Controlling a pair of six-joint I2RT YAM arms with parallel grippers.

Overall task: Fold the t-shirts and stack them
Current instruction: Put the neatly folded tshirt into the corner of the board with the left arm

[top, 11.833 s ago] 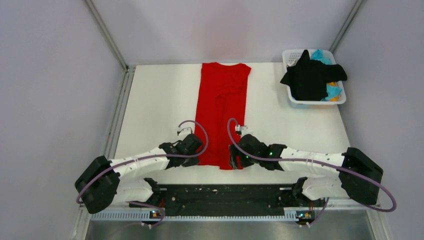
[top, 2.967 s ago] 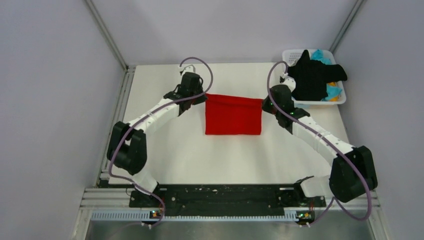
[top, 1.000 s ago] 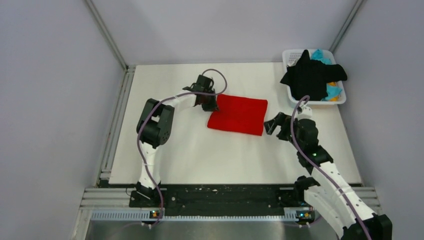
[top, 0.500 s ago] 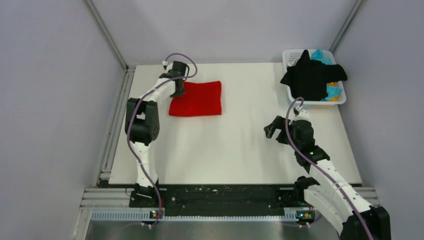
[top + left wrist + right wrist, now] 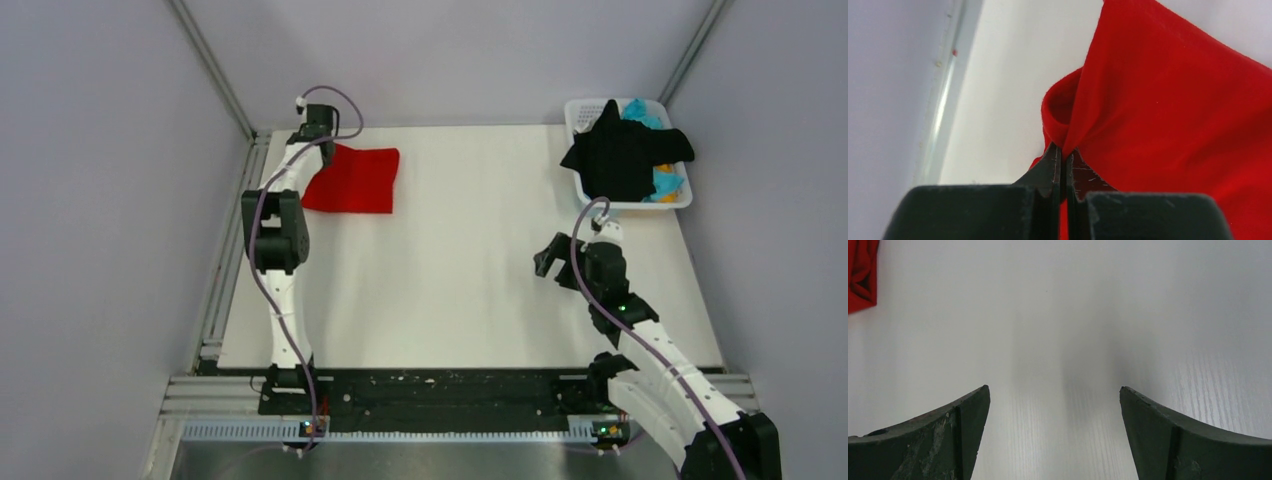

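Note:
The folded red t-shirt (image 5: 352,181) lies at the table's far left corner. My left gripper (image 5: 325,146) is shut on its far left edge; in the left wrist view the red t-shirt (image 5: 1168,125) bunches into a small fold right at the pinched gripper tips (image 5: 1064,150). A black t-shirt (image 5: 622,156) drapes over the white basket (image 5: 580,110) at the far right, with cyan (image 5: 636,109) and orange (image 5: 664,167) cloth beneath it. My right gripper (image 5: 545,262) hovers open over bare table at the right, with nothing between its fingers (image 5: 950,432).
A metal rail (image 5: 232,235) runs along the table's left edge, close to the red shirt. In the right wrist view a corner of red cloth (image 5: 860,275) shows at the top left, over white table (image 5: 1058,330).
My left gripper has dragged the folded red shirt from the table's middle to the far left corner. The right arm has stayed almost still, open, at the right.

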